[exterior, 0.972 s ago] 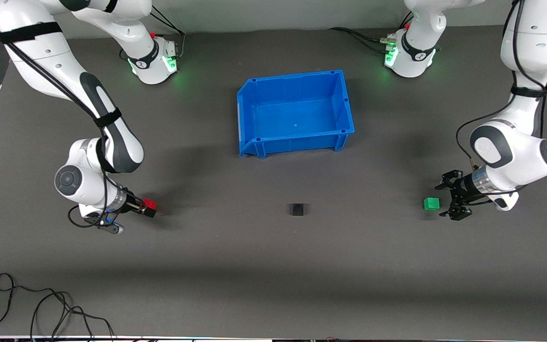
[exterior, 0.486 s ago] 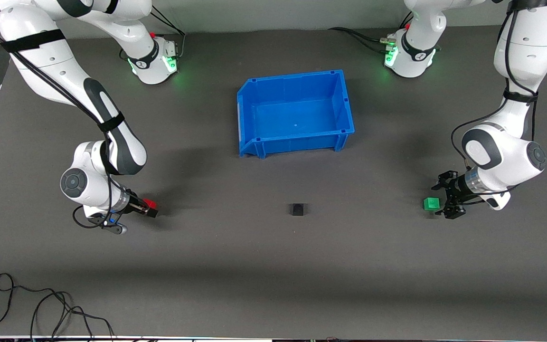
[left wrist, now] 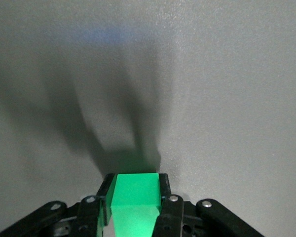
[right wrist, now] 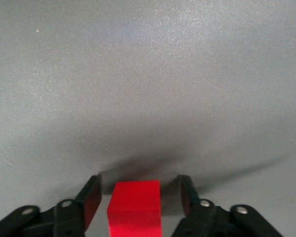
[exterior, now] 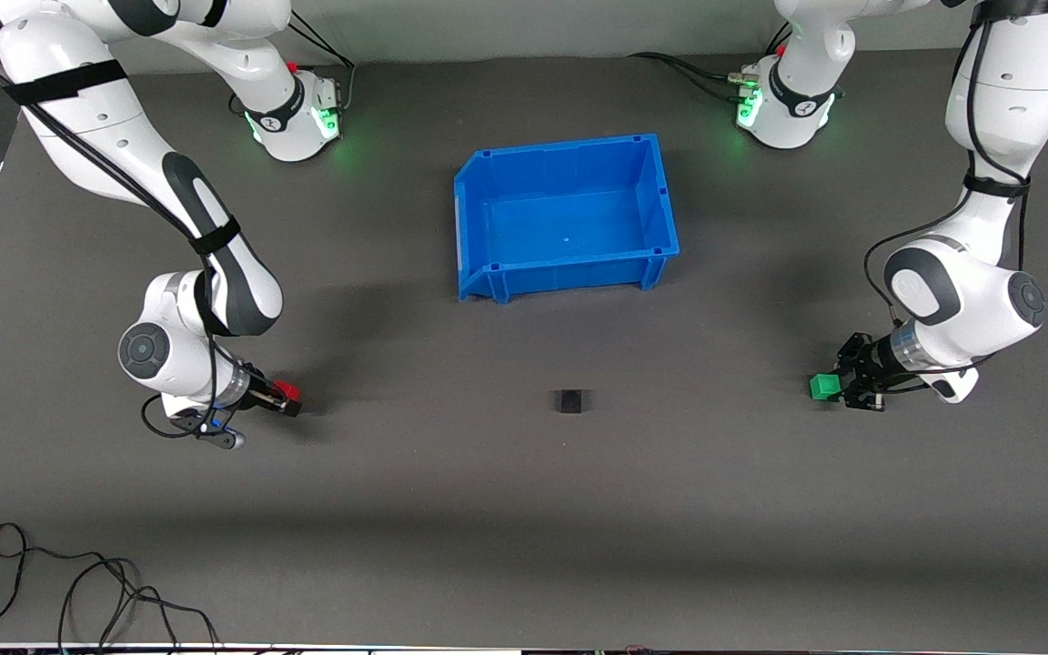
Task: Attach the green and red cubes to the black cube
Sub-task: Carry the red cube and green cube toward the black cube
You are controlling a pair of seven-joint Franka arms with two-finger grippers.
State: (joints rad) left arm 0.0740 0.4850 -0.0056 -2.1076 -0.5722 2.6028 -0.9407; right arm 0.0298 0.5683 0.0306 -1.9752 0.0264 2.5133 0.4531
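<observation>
Black cube (exterior: 568, 401) sits mid-tabletop between both hands: left hand (exterior: 838, 387) clamped on green cube (exterior: 821, 387) at its end, right hand (right wrist: 137, 197) straddling red cube (right wrist: 134, 207) with gaps showing, not gripping yet.
</observation>
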